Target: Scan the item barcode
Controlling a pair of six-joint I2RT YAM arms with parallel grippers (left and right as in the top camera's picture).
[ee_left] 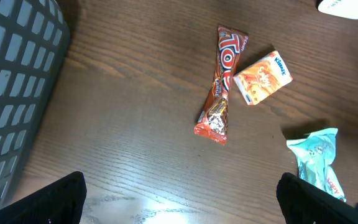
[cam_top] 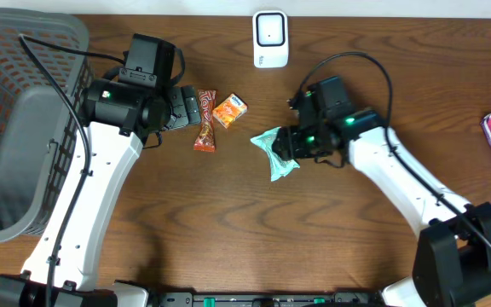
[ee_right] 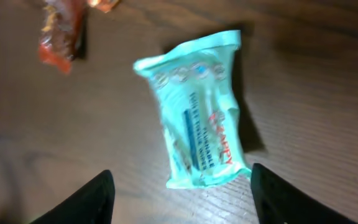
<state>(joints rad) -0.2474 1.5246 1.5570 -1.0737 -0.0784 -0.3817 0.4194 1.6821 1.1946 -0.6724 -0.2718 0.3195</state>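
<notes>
Item: teal wipes pack [ee_right: 197, 112], lying flat on the table [cam_top: 228, 222], well apart from the white scanner [cam_top: 270, 38]. Our right gripper [ee_right: 182, 180] hovers over it, jaws spread either side, gripping nothing. Our left gripper [ee_left: 180, 186] gapes fully, empty. We judge scanning not yet done; pickup and presentation are left.

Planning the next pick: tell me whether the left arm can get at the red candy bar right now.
Probably yes. The left hand hangs open over the table, with the candy bar lying uncovered ahead of it. Only the orange box crowds one side of it.
</notes>
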